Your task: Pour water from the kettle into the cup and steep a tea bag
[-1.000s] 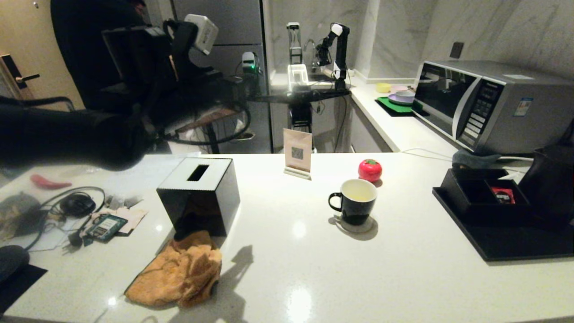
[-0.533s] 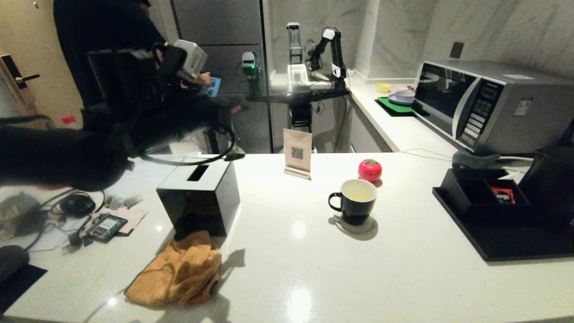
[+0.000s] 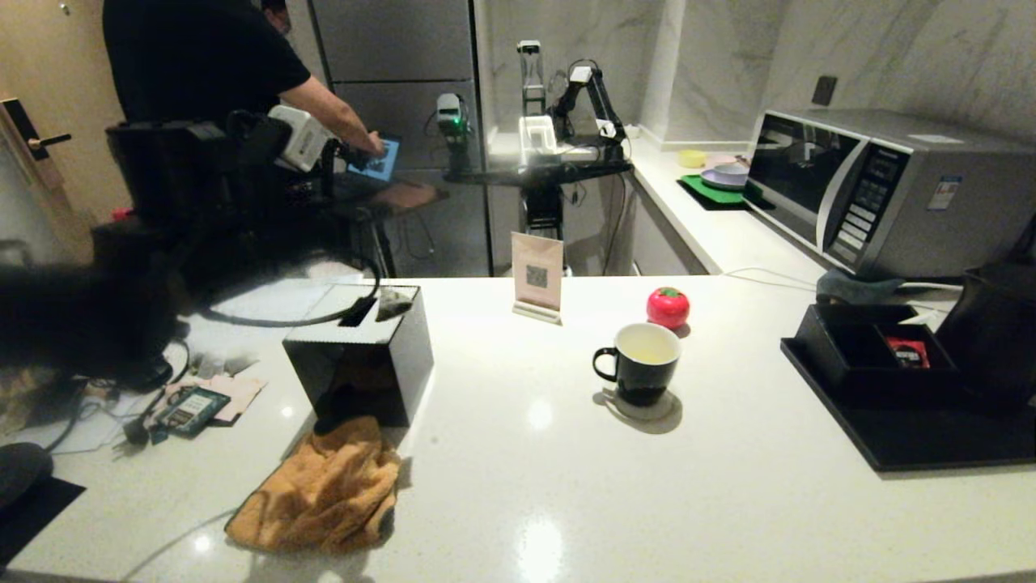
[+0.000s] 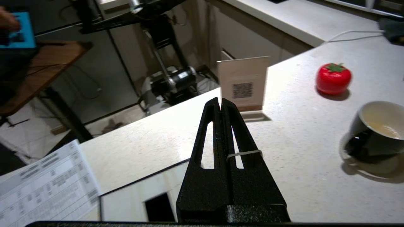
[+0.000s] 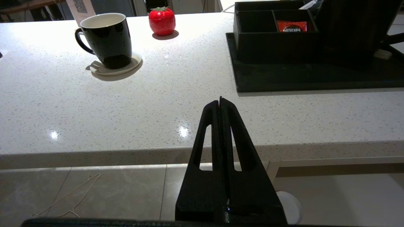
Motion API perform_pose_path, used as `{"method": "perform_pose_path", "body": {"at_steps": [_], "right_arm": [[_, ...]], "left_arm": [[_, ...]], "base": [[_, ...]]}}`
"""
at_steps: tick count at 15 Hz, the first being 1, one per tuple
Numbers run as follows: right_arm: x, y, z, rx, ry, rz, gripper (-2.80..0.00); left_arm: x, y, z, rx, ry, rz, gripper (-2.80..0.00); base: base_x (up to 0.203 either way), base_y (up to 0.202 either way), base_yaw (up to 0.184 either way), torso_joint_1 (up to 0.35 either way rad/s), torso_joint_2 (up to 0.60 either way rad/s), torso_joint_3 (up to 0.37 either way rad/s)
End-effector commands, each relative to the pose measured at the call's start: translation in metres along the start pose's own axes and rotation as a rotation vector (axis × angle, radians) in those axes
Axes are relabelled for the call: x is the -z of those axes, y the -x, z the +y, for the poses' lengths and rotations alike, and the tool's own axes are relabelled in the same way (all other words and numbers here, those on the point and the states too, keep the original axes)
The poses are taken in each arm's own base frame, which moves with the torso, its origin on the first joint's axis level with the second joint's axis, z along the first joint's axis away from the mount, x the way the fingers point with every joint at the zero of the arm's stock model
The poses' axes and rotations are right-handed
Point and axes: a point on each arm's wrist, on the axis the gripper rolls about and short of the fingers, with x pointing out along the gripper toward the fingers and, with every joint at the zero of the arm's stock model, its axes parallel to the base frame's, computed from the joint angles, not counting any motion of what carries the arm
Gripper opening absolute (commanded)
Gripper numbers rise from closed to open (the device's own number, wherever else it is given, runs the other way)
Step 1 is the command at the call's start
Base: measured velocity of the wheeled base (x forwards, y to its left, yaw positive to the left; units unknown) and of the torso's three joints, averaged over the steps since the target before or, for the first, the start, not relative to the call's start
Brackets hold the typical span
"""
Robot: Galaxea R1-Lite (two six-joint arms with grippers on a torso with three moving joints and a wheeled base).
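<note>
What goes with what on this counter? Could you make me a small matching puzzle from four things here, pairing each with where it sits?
Things:
1. cup
2. red tomato-shaped object
3. orange cloth
4. red sachet

Places:
A. in a compartment of the black tray organiser
B. on a round coaster
C. on the counter in front of the black tissue box
D. on the counter just behind the cup

Pairs: 1-B, 2-D, 3-C, 4-A
</note>
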Motion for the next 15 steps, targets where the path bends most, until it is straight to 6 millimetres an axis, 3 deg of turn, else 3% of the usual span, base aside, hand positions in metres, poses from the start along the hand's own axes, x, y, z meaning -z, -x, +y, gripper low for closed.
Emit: {"method": "perform_pose_path", "body": {"at_steps": [1,7,15], "right_arm": [[0.0,0.0,0.0,-0.001,0.0,0.001,-2.8],[0.0,0.0,0.0,-0.001,0.0,0.002,-2.8],[0.0,0.0,0.0,0.001,0.0,0.001,-2.8]], "left_arm": [[-0.001,0.005,0.012,-0.038,-0.001,-0.005,-2.8],[0.016,0.008,0.036,-0.113,0.001,-0.002,-2.8],[0.049,0.004,0.046,-0.141,0.013,0.04,-2.8]], "base": [[0.0,0.0,0.0,0.0,0.0,0.0],[0.0,0.0,0.0,0.0,0.0,0.0],[0.0,0.0,0.0,0.0,0.0,0.0]]}}
